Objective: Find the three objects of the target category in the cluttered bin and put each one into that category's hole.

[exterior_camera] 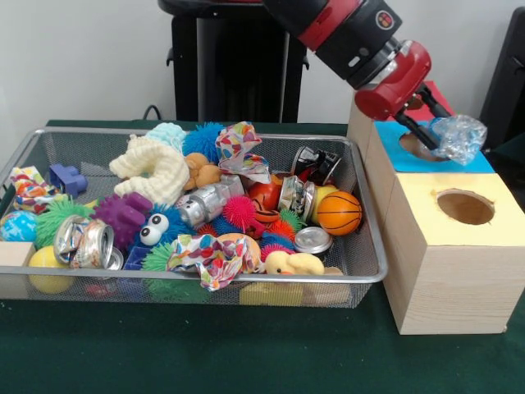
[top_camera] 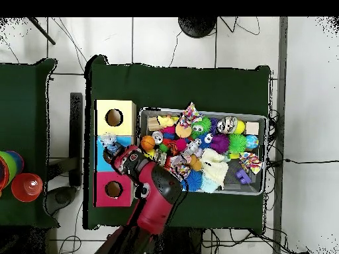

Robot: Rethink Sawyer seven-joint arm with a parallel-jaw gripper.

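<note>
Holding crumpled plastic wrapper (exterior_camera: pixel 459 137), hand (exterior_camera: pixel 430 135) above blue-topped box (exterior_camera: pixel 484 161); yellow-topped box (exterior_camera: pixel 414 193) adjacent.

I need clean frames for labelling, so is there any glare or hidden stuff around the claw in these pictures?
Front view: the crinkled plastic piece in the claw glints and covers part of the blue hole. Overhead view: the arm hides that hole.

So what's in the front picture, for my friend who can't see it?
A red and black robot arm holds a crinkly clear plastic wad in its fingers over the hole in the blue-topped box. Beside it sits a wire bin heaped with colourful toys and crushed cans.
</note>
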